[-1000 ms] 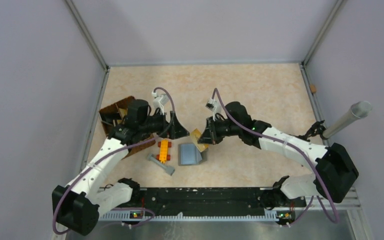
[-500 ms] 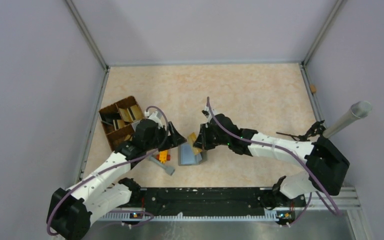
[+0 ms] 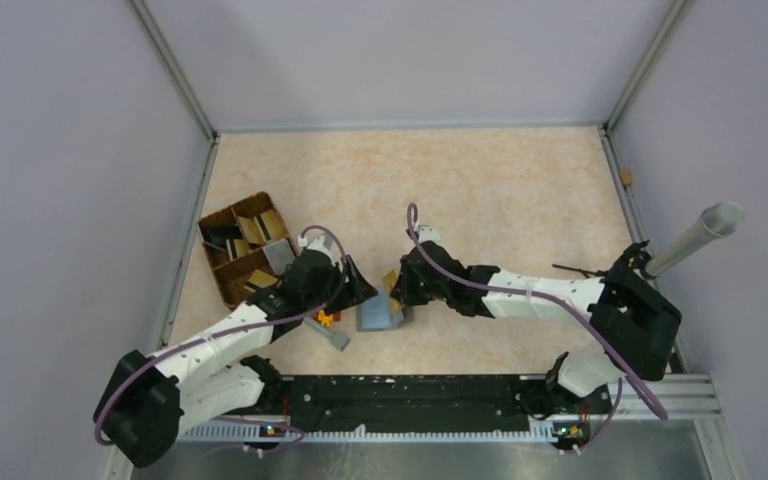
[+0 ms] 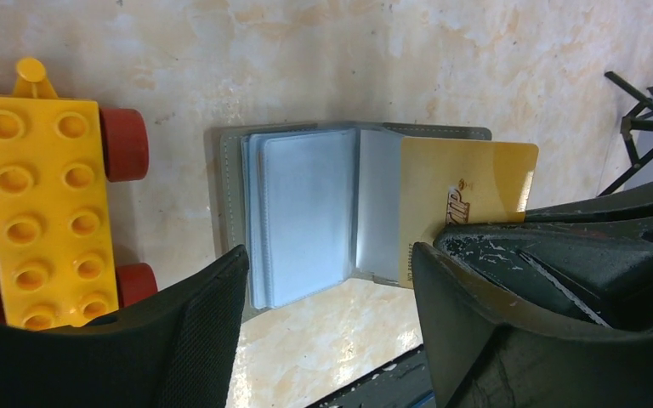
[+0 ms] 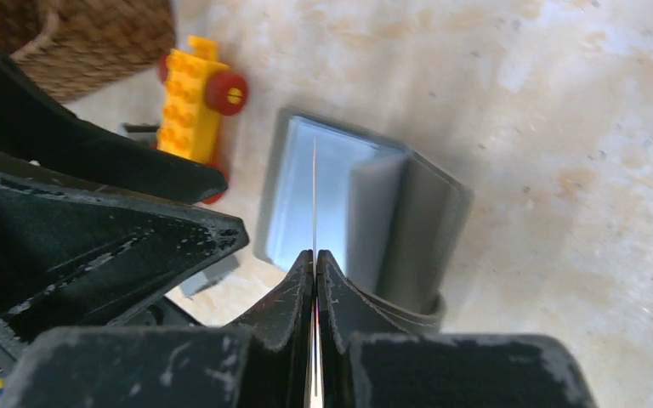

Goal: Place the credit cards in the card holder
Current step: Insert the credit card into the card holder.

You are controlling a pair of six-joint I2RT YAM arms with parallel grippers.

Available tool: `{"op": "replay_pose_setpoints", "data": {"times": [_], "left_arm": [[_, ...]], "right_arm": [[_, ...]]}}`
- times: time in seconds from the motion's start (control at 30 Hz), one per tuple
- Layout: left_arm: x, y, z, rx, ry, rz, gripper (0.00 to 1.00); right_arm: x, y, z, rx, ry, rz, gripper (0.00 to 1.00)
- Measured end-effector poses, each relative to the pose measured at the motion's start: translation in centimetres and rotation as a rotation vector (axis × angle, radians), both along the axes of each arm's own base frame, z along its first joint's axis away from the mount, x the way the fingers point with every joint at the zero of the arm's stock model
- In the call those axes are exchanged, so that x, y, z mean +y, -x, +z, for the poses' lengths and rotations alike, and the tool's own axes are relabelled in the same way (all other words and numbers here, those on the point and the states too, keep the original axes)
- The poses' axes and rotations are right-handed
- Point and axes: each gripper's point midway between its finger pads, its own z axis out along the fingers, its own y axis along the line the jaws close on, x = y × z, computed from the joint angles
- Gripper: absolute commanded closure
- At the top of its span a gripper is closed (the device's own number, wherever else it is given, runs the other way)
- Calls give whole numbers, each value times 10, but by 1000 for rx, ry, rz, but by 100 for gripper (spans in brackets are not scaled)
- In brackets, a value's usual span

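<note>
R gripper was clamped tight on a gold card, held on edge over the open card holder, the card overlapping the holder's right flap; couldn't tell if it was in a pocket. L gripper hung low over the holder w/ fingers spread wide, gripping nothing. Holder lay flat on the desk btwn the two grippers, blue-grey sleeves up, just beside the yellow toy brick, w/ other cards in the woven tray further to the left.
</note>
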Motion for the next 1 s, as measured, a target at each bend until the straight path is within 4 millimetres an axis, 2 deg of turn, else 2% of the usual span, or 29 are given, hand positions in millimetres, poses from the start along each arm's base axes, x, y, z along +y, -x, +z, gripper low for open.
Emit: {"op": "replay_pose_setpoints", "data": {"times": [0.3, 0.47, 0.73, 1.0], "left_arm": [[-7, 6, -30, 67, -73, -22, 27], [-9, 12, -48, 107, -119, -38, 29], [-15, 0, -51, 84, -134, -26, 44], [-12, -5, -56, 74, -173, -4, 55]], "right_arm": [[-21, 7, -37, 51, 70, -51, 100], [-26, 13, -53, 75, 69, -58, 100], [-21, 17, -57, 80, -13, -60, 100], [-28, 21, -60, 94, -78, -85, 100]]}}
